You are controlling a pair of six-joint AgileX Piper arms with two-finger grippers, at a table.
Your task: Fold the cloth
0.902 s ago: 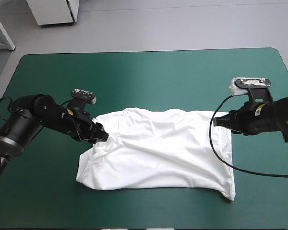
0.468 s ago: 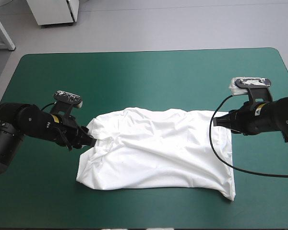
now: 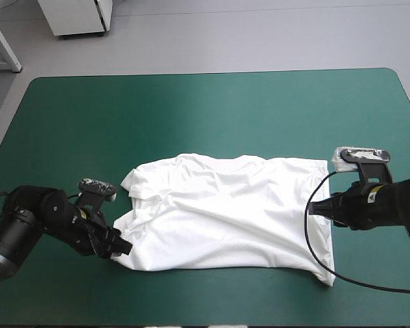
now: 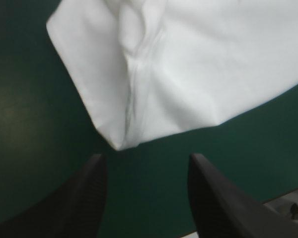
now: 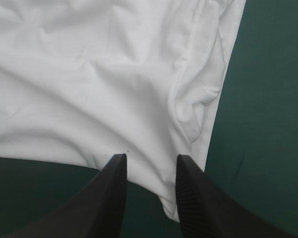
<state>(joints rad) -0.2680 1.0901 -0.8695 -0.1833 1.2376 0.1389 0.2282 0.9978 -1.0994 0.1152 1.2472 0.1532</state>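
Observation:
The white T-shirt [image 3: 225, 212] lies spread and wrinkled across the middle of the teal-green table, with a sleeve fold at its far left. My left gripper [image 3: 123, 247] hovers above the cover at the shirt's near-left corner. In the left wrist view it [image 4: 146, 158] is open, and the shirt's pointed corner [image 4: 120, 141] lies just ahead of the fingertips, touching neither finger. My right gripper [image 3: 314, 208] is at the shirt's right edge. The right wrist view shows it [image 5: 150, 158] partly open over the white cloth [image 5: 89, 89], near the shirt's near-right corner.
Bare teal-green cover [image 3: 205, 116] surrounds the T-shirt, widest on the left side. The table's near edge lies close behind the left arm. A wide strip of cover [image 3: 376, 273] runs to the right of the shirt.
My left gripper has drawn back from the shirt's left side and moved toward the table's near edge, to the near-left corner. The right gripper has shifted slightly nearer along the right edge.

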